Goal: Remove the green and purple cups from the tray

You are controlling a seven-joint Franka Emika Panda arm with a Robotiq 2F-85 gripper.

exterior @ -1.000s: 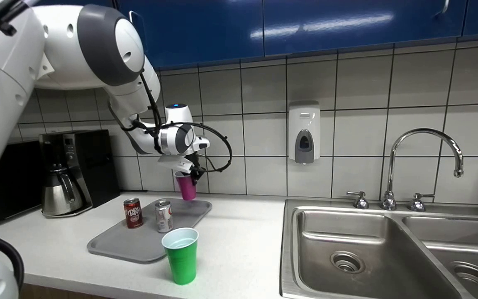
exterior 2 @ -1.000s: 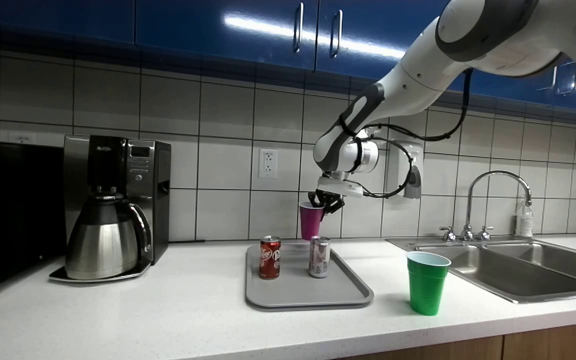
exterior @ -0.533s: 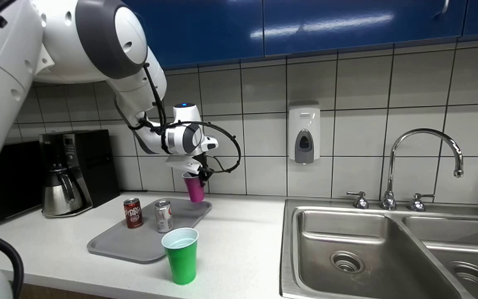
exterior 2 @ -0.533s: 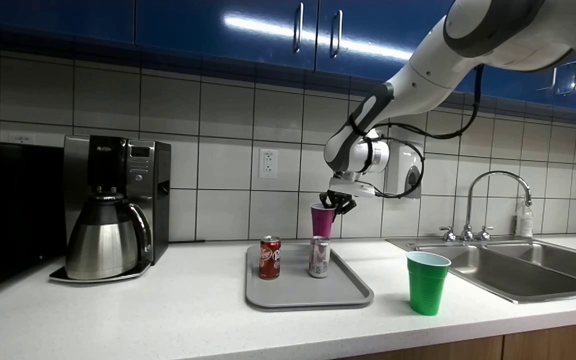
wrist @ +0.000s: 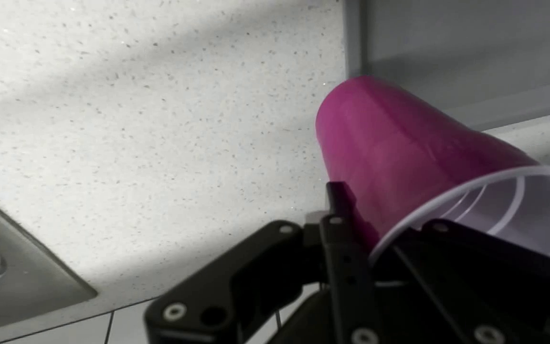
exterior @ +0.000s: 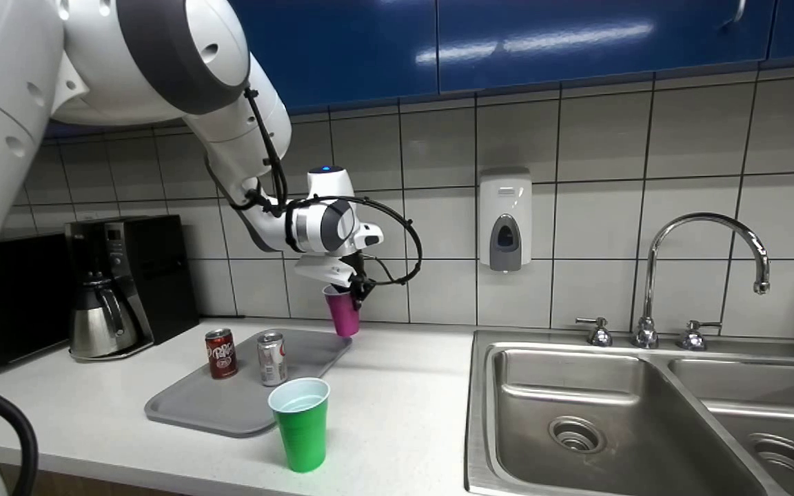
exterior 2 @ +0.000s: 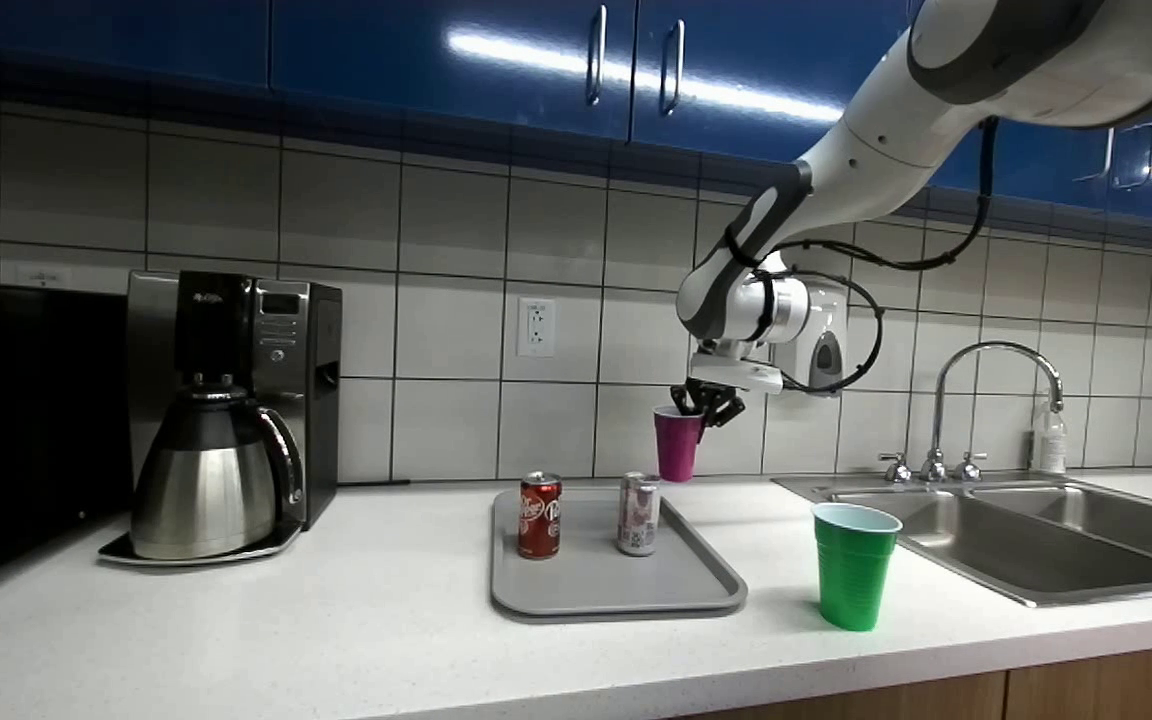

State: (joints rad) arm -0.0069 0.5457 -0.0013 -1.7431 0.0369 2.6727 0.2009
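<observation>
The purple cup [exterior: 342, 315] hangs in the air with its mouth up, slightly tilted; it also shows in an exterior view [exterior 2: 676, 447]. My gripper [exterior 2: 693, 425] is shut on its wall at the rim. In the wrist view the purple cup [wrist: 399, 138] has one finger outside its wall; the other finger reaches inside the rim, its tip hidden. The cup is over the back corner of the grey tray [exterior: 218, 413], at the tray's edge. The green cup [exterior: 304, 430] stands upright on the counter beside the tray, also in an exterior view [exterior 2: 851, 570].
A red can [exterior 2: 540, 515] and a silver can [exterior 2: 639, 515] stand on the tray. A sink [exterior: 569, 386] with a tall faucet [exterior: 704, 220] is beside the counter. A coffee maker [exterior 2: 236, 420] stands at the far side. The tiled wall [exterior: 438, 289] is close behind the arm.
The arm has carried the purple cup sideways toward the sink, from above the tray's back part to its corner edge. The green cup, cans and tray have not moved.
</observation>
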